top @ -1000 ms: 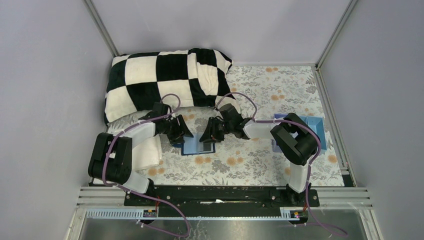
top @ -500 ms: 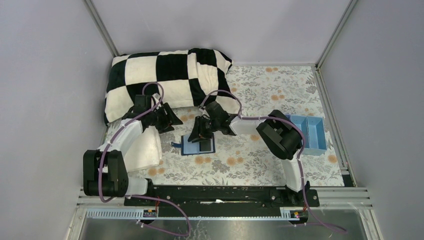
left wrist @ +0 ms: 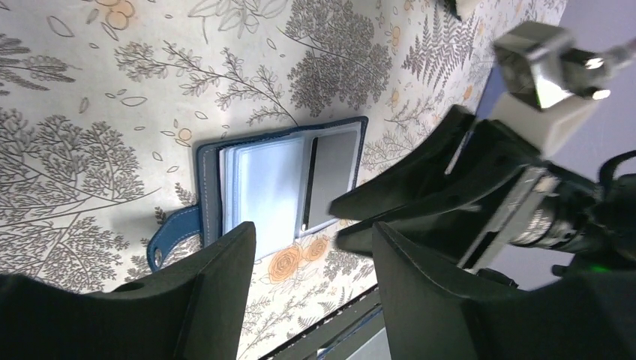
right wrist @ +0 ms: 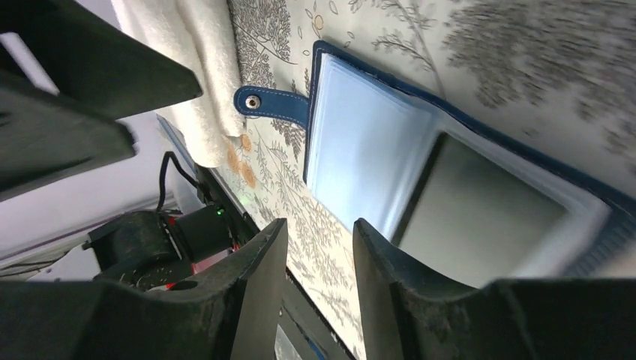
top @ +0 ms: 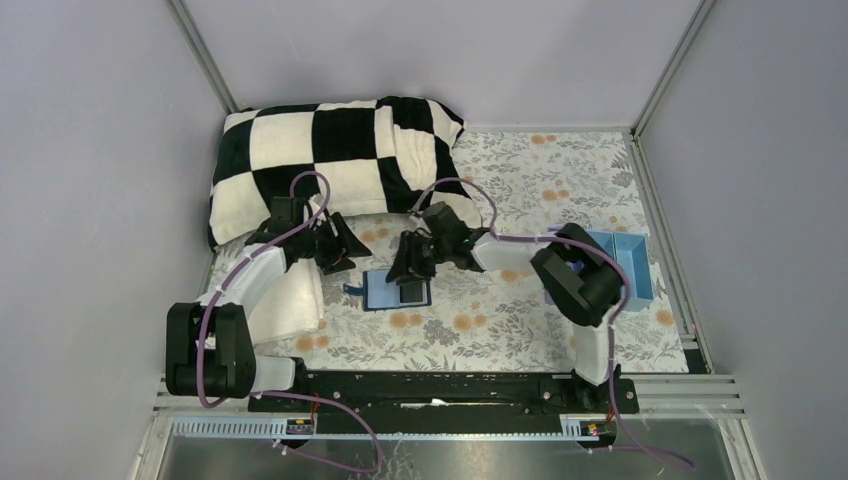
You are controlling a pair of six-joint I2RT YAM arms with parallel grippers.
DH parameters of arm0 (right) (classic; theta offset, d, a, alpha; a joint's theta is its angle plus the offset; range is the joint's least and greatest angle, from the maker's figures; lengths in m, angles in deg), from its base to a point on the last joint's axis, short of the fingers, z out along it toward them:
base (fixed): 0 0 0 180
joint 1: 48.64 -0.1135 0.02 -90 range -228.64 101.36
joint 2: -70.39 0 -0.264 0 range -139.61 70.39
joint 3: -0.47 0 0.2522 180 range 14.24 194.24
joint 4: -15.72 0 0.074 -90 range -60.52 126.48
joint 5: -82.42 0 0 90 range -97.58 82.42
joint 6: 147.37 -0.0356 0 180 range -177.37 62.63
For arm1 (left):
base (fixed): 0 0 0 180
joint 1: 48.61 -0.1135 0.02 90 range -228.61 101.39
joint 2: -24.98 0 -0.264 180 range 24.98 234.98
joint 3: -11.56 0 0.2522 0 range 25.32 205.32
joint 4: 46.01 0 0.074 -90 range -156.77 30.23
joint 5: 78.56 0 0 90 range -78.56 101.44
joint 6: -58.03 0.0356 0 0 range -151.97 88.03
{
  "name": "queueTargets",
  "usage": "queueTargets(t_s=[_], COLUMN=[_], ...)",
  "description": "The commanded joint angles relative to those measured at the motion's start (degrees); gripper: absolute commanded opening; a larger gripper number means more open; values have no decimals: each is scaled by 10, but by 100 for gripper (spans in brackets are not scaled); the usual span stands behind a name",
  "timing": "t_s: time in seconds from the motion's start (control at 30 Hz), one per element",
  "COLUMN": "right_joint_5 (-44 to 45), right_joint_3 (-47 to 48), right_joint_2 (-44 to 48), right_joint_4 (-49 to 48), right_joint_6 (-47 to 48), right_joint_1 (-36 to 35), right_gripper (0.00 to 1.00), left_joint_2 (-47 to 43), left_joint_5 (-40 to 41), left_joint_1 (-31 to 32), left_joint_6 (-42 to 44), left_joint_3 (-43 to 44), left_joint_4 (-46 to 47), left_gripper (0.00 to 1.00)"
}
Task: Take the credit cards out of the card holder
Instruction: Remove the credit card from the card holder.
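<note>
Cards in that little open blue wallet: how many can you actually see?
1. A grey card lies in the half of the open card holder away from its closure tab. The other half shows only pale sleeves; more cards may be hidden inside them.

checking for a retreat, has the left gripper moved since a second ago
Yes. The left gripper has pulled back from the open card holder, up and left toward the checkered blanket.

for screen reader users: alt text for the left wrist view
A dark navy folding card holder lies open on a floral tablecloth, a grey card in one inner pocket. The left gripper, black fingers open and empty, frames it; the right gripper is poised at its card-side edge.
</note>
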Motion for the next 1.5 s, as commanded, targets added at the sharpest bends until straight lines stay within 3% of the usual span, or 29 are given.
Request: queueTargets(t_s=[0.0, 0.2, 0.4, 0.93, 1.47], right_joint_5=[33, 41, 37, 32, 29], right_joint_3=[-69, -138, -144, -143, -150], right_joint_2=[93, 118, 109, 68, 48], right_joint_4=[-31, -44, -52, -59, -74], right_joint_6=[3, -14, -23, -20, -27], right_joint_1=[40, 59, 59, 59, 59], right_gripper=[45, 42, 41, 39, 37], left_joint_2=[-13, -1, 43, 111, 130], left_joint_5=[-17, -11, -2, 7, 27], left_joint_1=[28, 110, 155, 169, 168], left_joint_6=[7, -43, -63, -54, -43], left_joint_3=[3, -15, -30, -39, -46], left_joint_4=[20, 72, 117, 147, 140], left_gripper=[63, 63, 62, 61, 40])
